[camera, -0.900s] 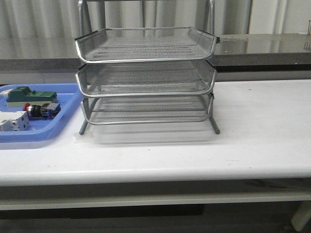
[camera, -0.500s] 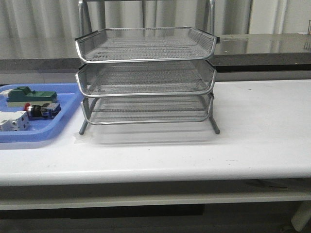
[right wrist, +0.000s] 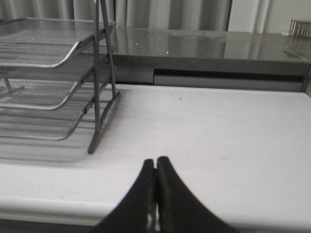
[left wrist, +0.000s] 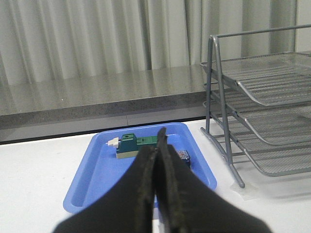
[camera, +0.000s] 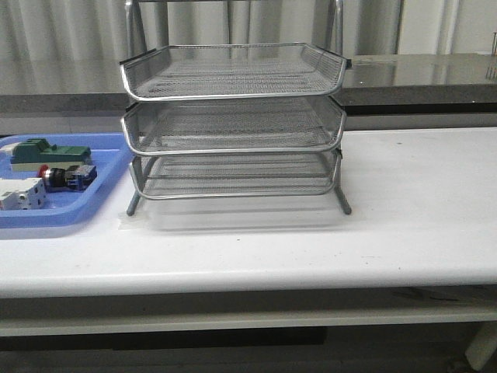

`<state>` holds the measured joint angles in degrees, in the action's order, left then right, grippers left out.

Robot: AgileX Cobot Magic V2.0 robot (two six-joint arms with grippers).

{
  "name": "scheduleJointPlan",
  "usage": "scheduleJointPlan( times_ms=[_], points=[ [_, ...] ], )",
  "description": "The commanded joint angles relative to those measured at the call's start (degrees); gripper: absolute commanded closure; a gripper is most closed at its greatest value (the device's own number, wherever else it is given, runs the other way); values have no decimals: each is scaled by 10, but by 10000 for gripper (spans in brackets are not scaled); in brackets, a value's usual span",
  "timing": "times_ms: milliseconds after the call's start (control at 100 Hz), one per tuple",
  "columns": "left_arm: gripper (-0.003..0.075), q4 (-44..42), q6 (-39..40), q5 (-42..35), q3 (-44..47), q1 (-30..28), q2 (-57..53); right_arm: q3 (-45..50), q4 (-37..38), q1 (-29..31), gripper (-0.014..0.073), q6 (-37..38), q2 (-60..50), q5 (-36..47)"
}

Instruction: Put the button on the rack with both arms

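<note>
The button, with a red head and a blue rear end, lies in the blue tray at the left in the front view. In the left wrist view only its blue end shows past my fingers. The three-tier silver wire rack stands mid-table, all tiers empty; it also shows in the left wrist view and the right wrist view. My left gripper is shut and empty, short of the tray. My right gripper is shut and empty, over the table's front edge right of the rack. Neither arm shows in the front view.
The blue tray also holds a green block and a white blocky switch. A grey counter runs behind the white table.
</note>
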<state>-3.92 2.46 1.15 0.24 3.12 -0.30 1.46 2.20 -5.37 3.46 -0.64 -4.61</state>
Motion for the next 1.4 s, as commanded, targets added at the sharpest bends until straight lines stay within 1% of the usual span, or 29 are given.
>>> scheduleJointPlan(
  times_ms=[0, 70, 150, 230, 390, 620, 740, 830, 920, 1030, 1100, 1320, 1390],
  points=[
    [741, 3, 6, -47, 19, -1, -17, 1, 5, 4, 659, -3, -7, 82],
    [741, 3, 6, -47, 19, -1, -17, -3, 1, 4, 659, -3, -7, 105],
    [741, 3, 6, -47, 19, -1, -17, -18, -17, 4, 659, -3, -4, 100],
    [741, 3, 6, -47, 19, -1, -17, -47, -35, 4, 659, -3, 2, 69],
    [741, 3, 6, -47, 19, -1, -17, -123, -39, 4, 659, -3, 47, -3],
    [741, 3, 6, -47, 19, -1, -17, -262, -87, 4, 659, -3, 182, -127],
    [741, 3, 6, -47, 19, -1, -17, -330, -97, 4, 659, -3, 260, -195],
    [741, 3, 6, -47, 19, -1, -17, -370, -99, 4, 659, -3, 327, -225],
    [741, 3, 6, -47, 19, -1, -17, -391, -102, 4, 659, -3, 379, -228],
    [741, 3, 6, -47, 19, -1, -17, -394, -127, 4, 659, -3, 426, -214],
    [741, 3, 6, -47, 19, -1, -17, -394, -153, 4, 659, -3, 450, -210],
    [741, 3, 6, -47, 19, -1, -17, -394, -268, 4, 658, -3, 520, -207],
    [741, 3, 6, -47, 19, -1, -17, -394, -307, 4, 637, -4, 538, -205]
  ],
)
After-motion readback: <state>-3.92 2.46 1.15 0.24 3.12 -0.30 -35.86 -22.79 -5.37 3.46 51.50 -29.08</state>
